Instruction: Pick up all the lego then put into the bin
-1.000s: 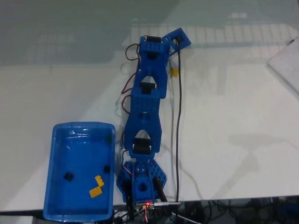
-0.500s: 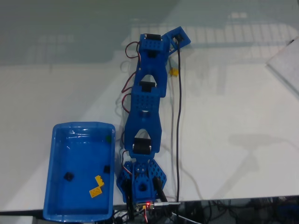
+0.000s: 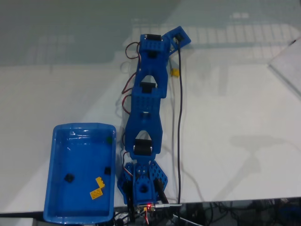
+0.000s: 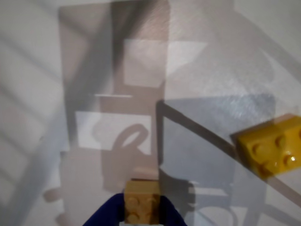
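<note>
the blue arm (image 3: 146,117) stretches straight up the white table (image 3: 235,117) from its base, which sits just right of the blue bin (image 3: 61,141) in the fixed view, and a yellow brick (image 3: 174,73) lies on the table just beside the arm's far end, well away from the bin. in the wrist view the gripper (image 4: 142,212) is clamped on a tan brick (image 4: 142,200) between its two blue fingertips (image 4: 106,214), with that yellow brick (image 4: 273,146) on the table to its right. inside the bin lie two yellow pieces, a dark green one and two small black bricks, one (image 3: 69,178) left of the yellow pieces and one (image 3: 107,170) against the bin's right wall.
</note>
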